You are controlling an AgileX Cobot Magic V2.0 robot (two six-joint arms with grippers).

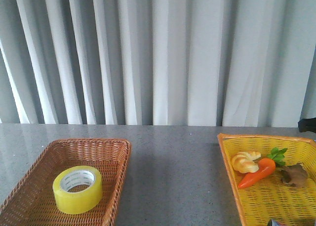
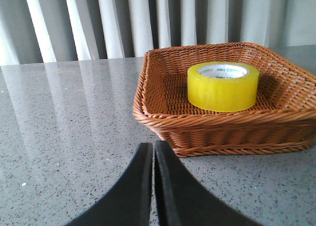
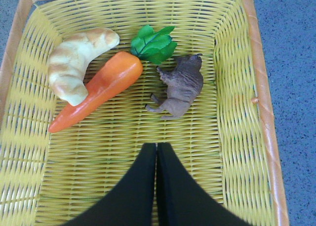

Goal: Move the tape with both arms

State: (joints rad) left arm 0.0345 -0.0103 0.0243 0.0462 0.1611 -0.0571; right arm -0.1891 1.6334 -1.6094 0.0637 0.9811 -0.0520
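Observation:
The yellow tape roll (image 1: 78, 189) with a white printed core lies flat in the brown wicker basket (image 1: 29, 186) at the front left. It also shows in the left wrist view (image 2: 223, 86), inside that basket (image 2: 163, 117). My left gripper (image 2: 153, 146) is shut and empty, low over the grey table, short of the basket's near corner. My right gripper (image 3: 156, 147) is shut and empty, above the floor of the yellow basket (image 3: 237, 152). Neither arm shows in the front view, apart from a small grey bit at the bottom edge (image 1: 277, 222) and a black bit at the right edge.
The yellow basket (image 1: 232, 157) at the front right holds a toy croissant (image 1: 245, 161), an orange toy carrot (image 1: 256, 172) and a brown toy animal (image 1: 294, 175); all three also lie in the right wrist view. Grey speckled table (image 1: 173, 171) lies between the baskets. A white curtain hangs behind.

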